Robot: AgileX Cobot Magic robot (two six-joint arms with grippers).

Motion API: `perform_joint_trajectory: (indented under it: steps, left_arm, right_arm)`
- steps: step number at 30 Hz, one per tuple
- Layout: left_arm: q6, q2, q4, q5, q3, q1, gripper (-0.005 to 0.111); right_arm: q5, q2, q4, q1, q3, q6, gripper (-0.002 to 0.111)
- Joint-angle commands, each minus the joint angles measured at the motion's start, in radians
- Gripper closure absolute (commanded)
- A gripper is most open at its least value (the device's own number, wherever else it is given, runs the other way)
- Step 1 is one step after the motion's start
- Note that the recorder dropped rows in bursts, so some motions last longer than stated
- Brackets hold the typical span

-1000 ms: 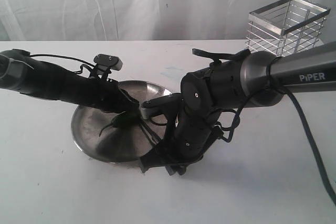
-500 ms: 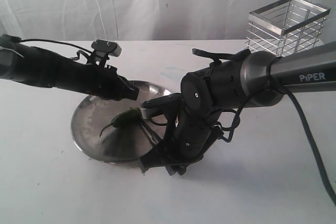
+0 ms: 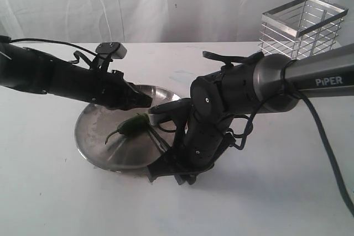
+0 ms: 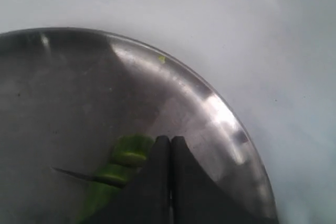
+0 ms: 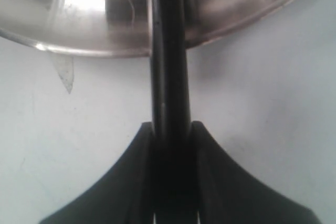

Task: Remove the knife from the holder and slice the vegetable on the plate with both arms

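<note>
Exterior view shows you the left gripper [image 3: 142, 100] pinched together, empty, over the plate [image 3: 94, 136] just beyond the vegetable [image 3: 131, 125]; right gripper [image 5: 170, 135] bends down, clamping the knife [image 5: 169, 66].

My table [image 3: 66, 203] is white, matte and lightly smudged (a faint bluish mark sits toward its far side). Behind the table's far edge hangs a pale curtain [image 3: 166, 4] in soft vertical folds, with a couple of small dark specks. Light looks even and diffuse, possibly from overhead.
</note>
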Motion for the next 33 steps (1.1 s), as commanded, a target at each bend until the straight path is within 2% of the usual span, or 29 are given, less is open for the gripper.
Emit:
perform_joint_trajectory:
  steps: [1, 4, 10, 23, 33]
  left_arm:
    - [-0.009, -0.008, -0.051, 0.038, 0.035, -0.004, 0.107]
    - [-0.009, -0.008, -0.059, 0.080, 0.045, -0.004, 0.107]
    - [-0.009, 0.004, -0.096, 0.078, 0.085, -0.006, 0.107]
    - [0.027, 0.036, -0.074, -0.089, 0.104, -0.092, 0.107]
    - [0.025, 0.033, -0.061, -0.103, 0.097, -0.094, 0.107]
  right_arm:
    - [0.000, -0.002, 0.006, -0.008, 0.005, -0.002, 0.108]
    - [0.000, -0.002, 0.006, -0.008, 0.005, -0.002, 0.108]
    - [-0.002, -0.002, 0.006, -0.008, 0.005, -0.002, 0.108]
    - [-0.002, -0.002, 0.006, -0.008, 0.005, -0.002, 0.108]
    - [-0.002, -0.002, 0.006, -0.008, 0.005, -0.002, 0.108]
